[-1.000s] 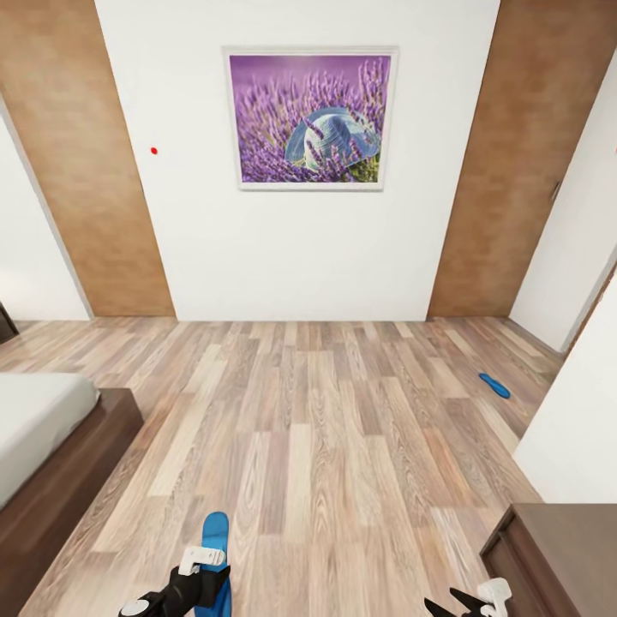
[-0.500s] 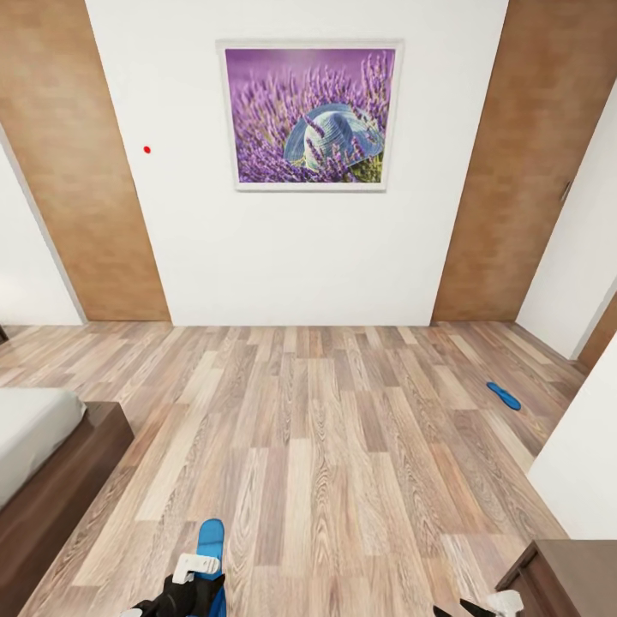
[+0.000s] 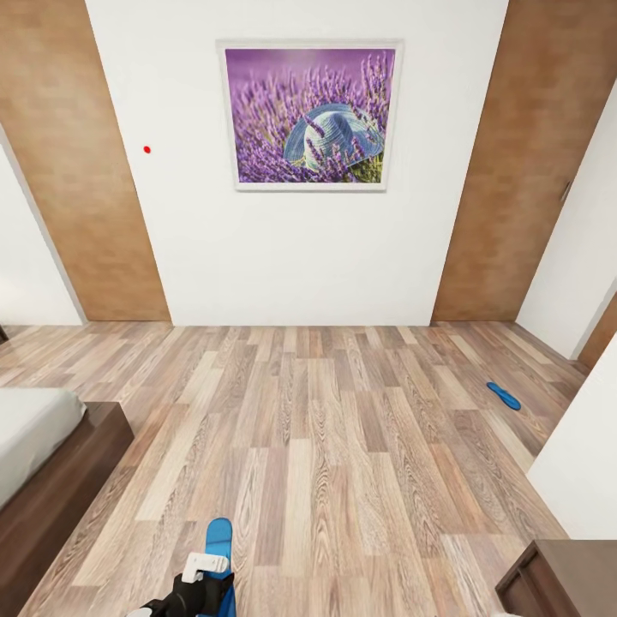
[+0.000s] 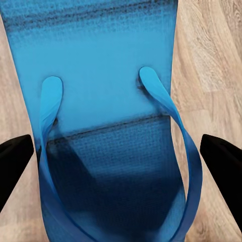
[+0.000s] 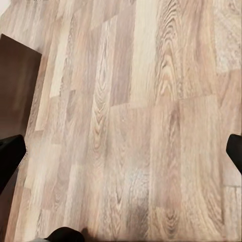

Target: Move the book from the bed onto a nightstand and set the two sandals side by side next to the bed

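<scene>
A: So, where are the two sandals?

B: One blue sandal [image 3: 218,548] is held off the wood floor [image 3: 326,446] at the lower left of the head view, in the left gripper [image 3: 204,572]. The other sandal [image 3: 504,396] sits far off at the right, near the white wall.

A: Are the left jaws clenched on it?

B: Yes. In the left wrist view the dark fingertips [image 4: 14,162] stand either side of the sandal's straps.

A: And the right gripper [image 5: 121,151]?

B: Its jaws are spread wide over bare floor. The bed [image 3: 38,428] shows at the left edge.
</scene>
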### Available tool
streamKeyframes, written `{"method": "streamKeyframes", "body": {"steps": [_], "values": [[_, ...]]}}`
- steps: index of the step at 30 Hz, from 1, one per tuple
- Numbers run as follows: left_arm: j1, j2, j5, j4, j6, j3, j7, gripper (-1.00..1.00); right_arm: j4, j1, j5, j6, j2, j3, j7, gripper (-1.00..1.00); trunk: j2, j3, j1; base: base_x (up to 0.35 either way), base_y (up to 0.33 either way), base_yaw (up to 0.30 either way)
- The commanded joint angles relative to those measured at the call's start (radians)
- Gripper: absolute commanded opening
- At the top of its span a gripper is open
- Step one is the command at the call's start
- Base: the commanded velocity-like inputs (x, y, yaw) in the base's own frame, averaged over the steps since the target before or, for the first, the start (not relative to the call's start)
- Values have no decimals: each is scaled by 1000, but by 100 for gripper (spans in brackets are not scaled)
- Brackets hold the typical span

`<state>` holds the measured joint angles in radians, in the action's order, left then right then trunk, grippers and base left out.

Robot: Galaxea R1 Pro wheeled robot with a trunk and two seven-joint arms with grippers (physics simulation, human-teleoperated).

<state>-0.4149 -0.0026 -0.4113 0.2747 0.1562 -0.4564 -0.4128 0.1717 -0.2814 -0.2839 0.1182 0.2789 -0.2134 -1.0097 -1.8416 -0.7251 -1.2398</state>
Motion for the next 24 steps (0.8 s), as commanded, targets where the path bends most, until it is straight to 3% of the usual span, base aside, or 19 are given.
{"method": "streamKeyframes", "body": {"steps": [1,11,24], "values": [[-1,0,-11,0,5,-8,-4,-100,-7,-1,-6,0,0,0,-3,100,0,-1,0,0,0,0],[-1,0,-11,0,5,-8,-3,-100,-44,-1,-58,-22,0,0,-3,100,0,-1,0,22,0,0],[-1,-1,-11,0,5,-8,-3,-100,-44,-1,-58,-21,0,0,-3,100,0,-1,0,307,0,0]]}}
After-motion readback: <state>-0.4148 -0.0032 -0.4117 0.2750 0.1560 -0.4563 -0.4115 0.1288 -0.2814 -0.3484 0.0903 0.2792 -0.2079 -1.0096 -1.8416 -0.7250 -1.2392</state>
